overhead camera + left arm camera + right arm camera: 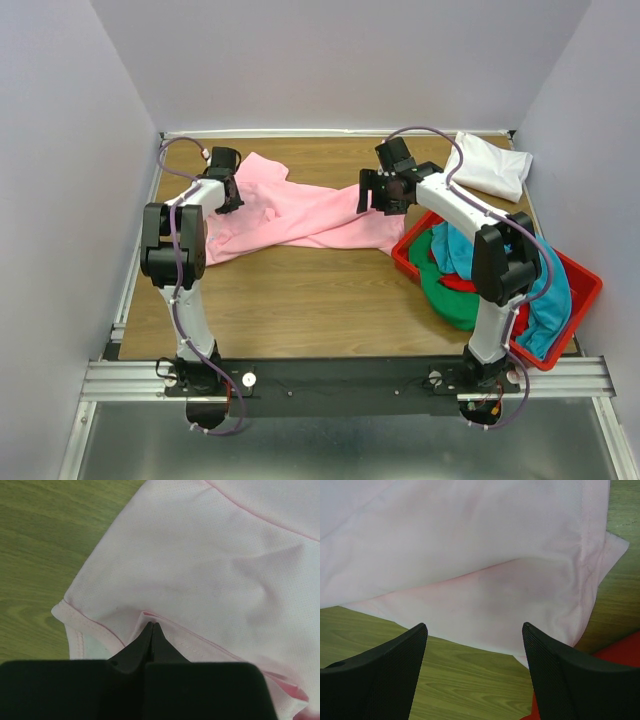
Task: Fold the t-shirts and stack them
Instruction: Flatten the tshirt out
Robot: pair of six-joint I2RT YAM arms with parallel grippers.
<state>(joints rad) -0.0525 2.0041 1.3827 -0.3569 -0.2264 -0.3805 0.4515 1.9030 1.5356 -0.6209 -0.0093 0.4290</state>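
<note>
A light pink t-shirt [320, 215] lies crumpled across the back of the wooden table [300, 300]. My left gripper [232, 195] is at its left end; in the left wrist view the jaws [151, 625] are shut, pinching a puckered fold of the pink hem [210, 565]. My right gripper [378, 195] hovers over the shirt's right end, open and empty; in the right wrist view [475, 625] the pink cloth [470, 555] lies just beyond the fingertips. A folded white t-shirt [492, 165] lies at the back right. Teal [550, 300], green [445, 295] and red [460, 283] shirts fill the bin.
A rigid red plastic bin [585, 290] stands at the right edge of the table, close to the right arm; its corner shows in the right wrist view [620, 652]. Grey walls enclose the table at the back and both sides.
</note>
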